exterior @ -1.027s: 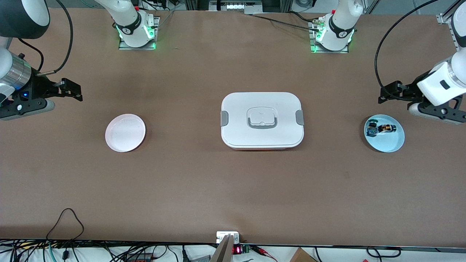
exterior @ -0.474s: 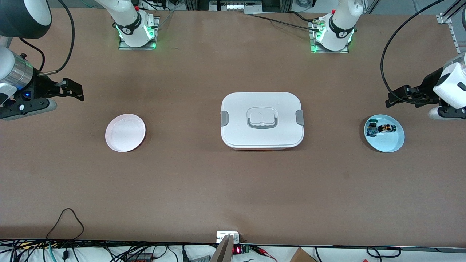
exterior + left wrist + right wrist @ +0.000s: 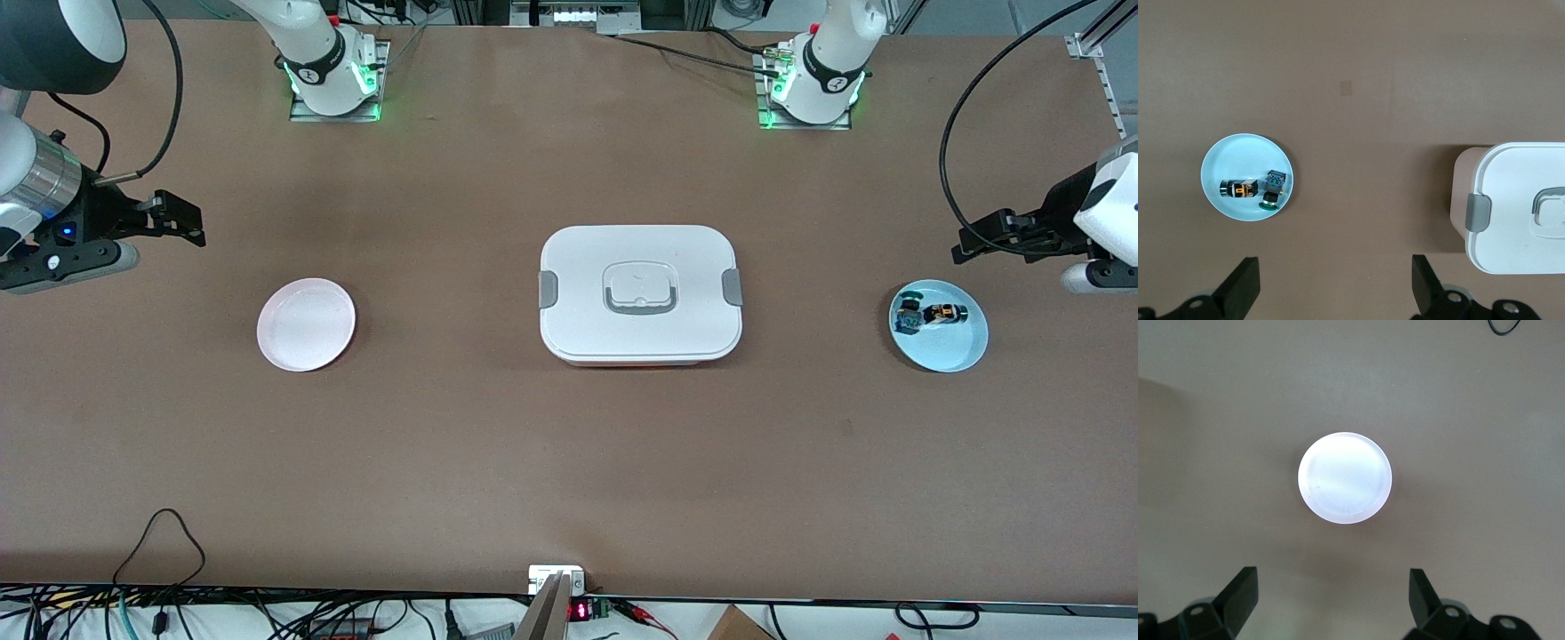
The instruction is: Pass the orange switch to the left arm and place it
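Observation:
The orange switch [image 3: 944, 313] lies on its side in a light blue plate [image 3: 956, 352] at the left arm's end of the table, beside a black switch with blue-green markings [image 3: 908, 313]. It also shows in the left wrist view [image 3: 1239, 189]. The white box [image 3: 640, 294] stands at the table's middle. My left gripper [image 3: 965, 250] is open and empty, up in the air over bare table beside the blue plate. My right gripper [image 3: 194, 228] is open and empty, up over bare table beside the white plate [image 3: 306, 324].
The white plate, empty, also shows in the right wrist view [image 3: 1345, 477]. The box's corner and grey latch [image 3: 1477, 213] show in the left wrist view. Cables lie along the table's front edge [image 3: 160, 533].
My left gripper has moved away from the box toward the table's end and risen. My right gripper has barely shifted. The switches, plates and box have not moved.

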`<state>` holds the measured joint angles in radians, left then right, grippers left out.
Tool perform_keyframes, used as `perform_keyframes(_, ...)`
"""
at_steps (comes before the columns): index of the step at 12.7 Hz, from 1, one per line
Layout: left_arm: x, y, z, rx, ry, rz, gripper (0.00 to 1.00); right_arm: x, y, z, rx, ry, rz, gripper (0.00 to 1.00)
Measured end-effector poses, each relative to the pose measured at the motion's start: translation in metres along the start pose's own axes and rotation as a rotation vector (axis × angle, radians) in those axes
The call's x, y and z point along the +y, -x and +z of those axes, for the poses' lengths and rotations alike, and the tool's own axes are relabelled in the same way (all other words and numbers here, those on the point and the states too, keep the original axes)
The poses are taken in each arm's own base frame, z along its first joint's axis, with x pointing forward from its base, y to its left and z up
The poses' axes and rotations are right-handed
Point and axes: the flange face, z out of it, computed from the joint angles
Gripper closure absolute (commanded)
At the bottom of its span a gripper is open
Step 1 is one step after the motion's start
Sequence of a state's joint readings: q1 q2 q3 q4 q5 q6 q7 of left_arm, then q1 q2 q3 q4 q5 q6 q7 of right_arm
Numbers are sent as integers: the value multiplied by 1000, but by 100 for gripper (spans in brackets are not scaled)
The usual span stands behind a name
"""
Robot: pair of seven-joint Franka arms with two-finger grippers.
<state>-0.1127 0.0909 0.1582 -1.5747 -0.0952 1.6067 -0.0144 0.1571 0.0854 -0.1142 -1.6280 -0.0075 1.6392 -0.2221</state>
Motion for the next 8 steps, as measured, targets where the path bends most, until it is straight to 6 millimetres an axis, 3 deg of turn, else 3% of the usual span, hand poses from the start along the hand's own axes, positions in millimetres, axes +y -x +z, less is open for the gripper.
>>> perform_keyframes(8,-7,-2,-3,20,-16,3,0,-1,0,0,-2,0,-2,0)
